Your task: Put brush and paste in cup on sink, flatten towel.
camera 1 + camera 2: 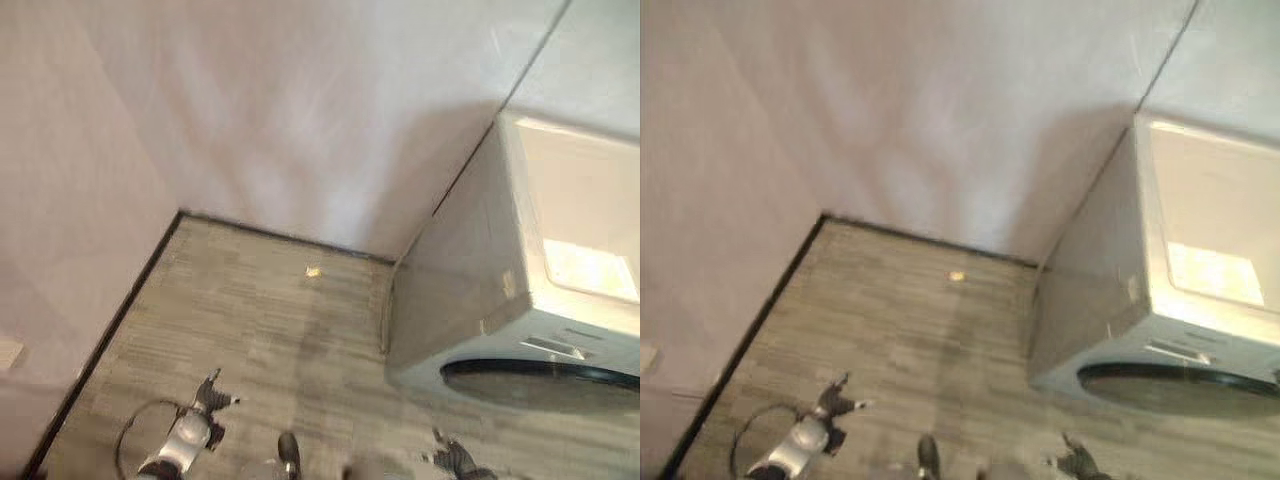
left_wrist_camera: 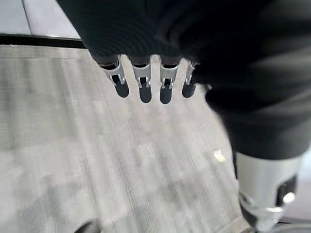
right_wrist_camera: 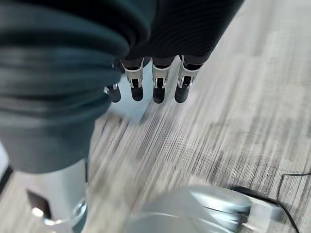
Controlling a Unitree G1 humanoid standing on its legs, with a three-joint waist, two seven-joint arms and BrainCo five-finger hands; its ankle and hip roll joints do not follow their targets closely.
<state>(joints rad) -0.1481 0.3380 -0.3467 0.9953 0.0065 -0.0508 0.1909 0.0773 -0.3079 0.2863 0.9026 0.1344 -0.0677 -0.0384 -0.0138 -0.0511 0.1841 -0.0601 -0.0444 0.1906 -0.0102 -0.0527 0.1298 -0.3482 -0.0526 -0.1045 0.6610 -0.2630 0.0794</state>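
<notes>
Fingers point(image 2: 141, 85) of the left hand point(image 1: 205, 400) hang straight and relaxed over the wood-grain floor point(image 1: 250, 320), gripping nothing; those of the right hand point(image 3: 155, 80) hang the same way, loose, slightly apart and empty. Both hands sit low, at the near edge of the head views, the right hand at the lower right. Past them the floor runs to a dark skirting line point(image 1: 270, 235) and plain pale walls point(image 1: 300, 110), with one small yellowish scrap point(image 1: 313, 270) lying by the far wall. On the robot's right stands a white washing machine point(image 1: 540, 290), its dark round door rim facing the room. Brush, paste, cup, sink and towel are nowhere among what the cameras take in, so their whereabouts cannot be told. Judging from this, nothing of the task looks done: the robot must first find the sink, then gather brush and paste into the cup, then smooth the towel
</notes>
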